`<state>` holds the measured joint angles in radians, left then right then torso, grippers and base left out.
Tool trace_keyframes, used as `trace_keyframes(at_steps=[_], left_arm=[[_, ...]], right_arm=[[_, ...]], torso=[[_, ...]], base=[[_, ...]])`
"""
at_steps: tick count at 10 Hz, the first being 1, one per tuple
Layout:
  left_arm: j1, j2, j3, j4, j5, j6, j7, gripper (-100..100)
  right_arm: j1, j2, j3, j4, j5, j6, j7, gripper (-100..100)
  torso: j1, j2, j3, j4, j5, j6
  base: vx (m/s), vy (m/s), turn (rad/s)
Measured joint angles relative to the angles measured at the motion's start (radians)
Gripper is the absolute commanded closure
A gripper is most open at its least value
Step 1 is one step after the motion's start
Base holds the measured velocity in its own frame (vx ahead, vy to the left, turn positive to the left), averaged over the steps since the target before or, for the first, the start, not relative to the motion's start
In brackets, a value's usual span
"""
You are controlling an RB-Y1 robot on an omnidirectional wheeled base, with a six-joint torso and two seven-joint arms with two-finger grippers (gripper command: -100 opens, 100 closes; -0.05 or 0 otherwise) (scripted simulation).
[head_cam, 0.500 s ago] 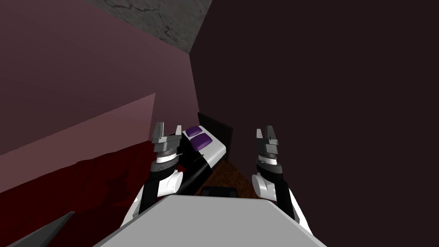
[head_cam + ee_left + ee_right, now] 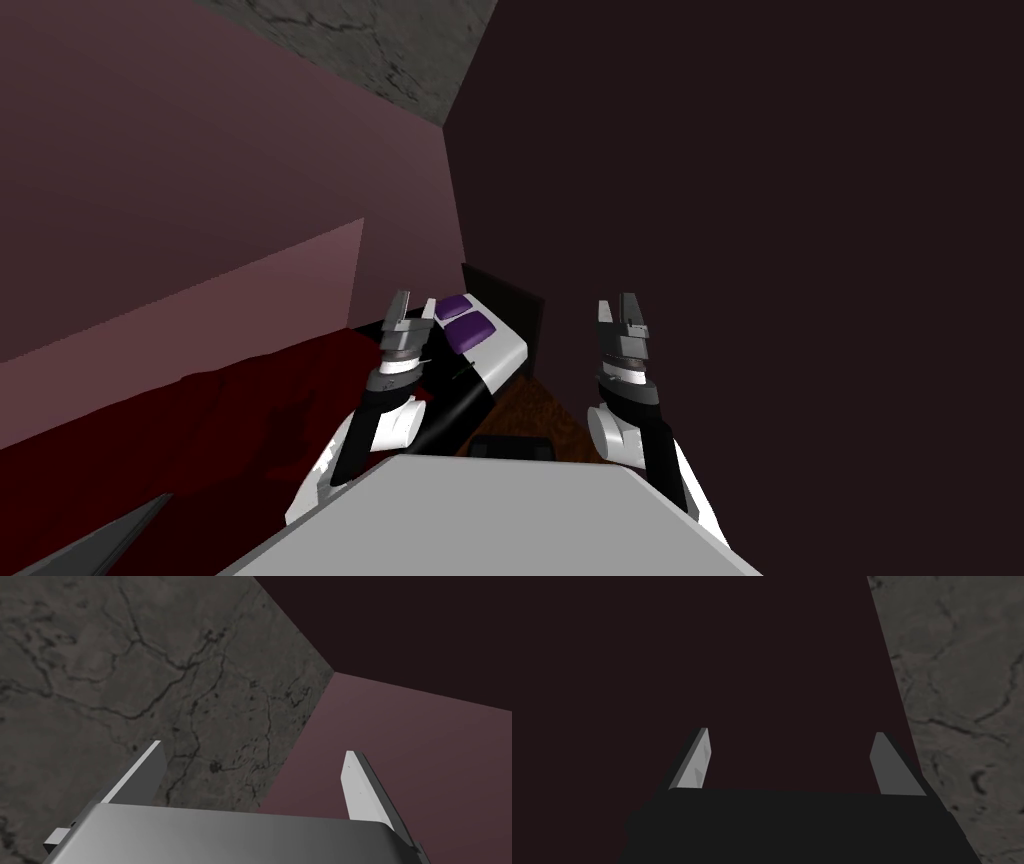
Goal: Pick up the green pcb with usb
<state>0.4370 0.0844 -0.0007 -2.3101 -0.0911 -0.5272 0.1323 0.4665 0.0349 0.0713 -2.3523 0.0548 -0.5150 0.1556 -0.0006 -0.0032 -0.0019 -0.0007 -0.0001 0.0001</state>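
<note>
Ahead of the torso, both arms are being held raised, one to each side. The left gripper is being carried with its two fingers spread wide and nothing between them. The right gripper is being carried the same way, wide and empty.

Where the green pcb with usb is lying cannot be told, since nothing in sight is near enough for so small a thing to be made out. By that reckoning the finding and approach step is being worked, and the pick itself is not yet begun. The next move is being judged to call for the base or head to be turned toward whatever is bearing the board, and for one open gripper to be brought down over it only once it is found.

Between the two arms a bed with a white cover is being looked down on. Two purple pillows are lying side by side on it, close to a dark headboard. Brown wooden floor is lying beside the bed, and a dark red surface is spreading to the left of it — what it is cannot be told. A mauve wall and a much darker wall are meeting in a corner under a grey, cracked ceiling.
</note>
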Motion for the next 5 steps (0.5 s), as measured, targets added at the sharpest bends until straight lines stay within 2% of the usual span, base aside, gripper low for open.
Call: trace_keyframes(at_steps=[1,3,5], left_arm=[[-0.007,0.022,0.009,0.023,0.006,0.015,0.003,-100],[-0.019,0.04,0.008,0.068,0.008,0.034,-0.001,-100],[-0.03,0.064,0.024,0.117,0.022,0.048,0.007,-100]], right_arm=[[0.0,0.0,0.0,0.0,0.0,0.0,0.0,0],[0.0,0.0,0.0,0.0,0.0,0.0,0.0,0],[0.0,0.0,0.0,0.0,0.0,0.0,0.0,0]], torso=[[0.0,0.0,0.0,0.0,0.0,0.0],[0.0,0.0,0.0,0.0,0.0,0.0],[0.0,0.0,0.0,0.0,0.0,0.0]], base=[[0.045,-0.026,0.03],[0.031,-0.016,0.014],[0.04,-0.016,0.026]])
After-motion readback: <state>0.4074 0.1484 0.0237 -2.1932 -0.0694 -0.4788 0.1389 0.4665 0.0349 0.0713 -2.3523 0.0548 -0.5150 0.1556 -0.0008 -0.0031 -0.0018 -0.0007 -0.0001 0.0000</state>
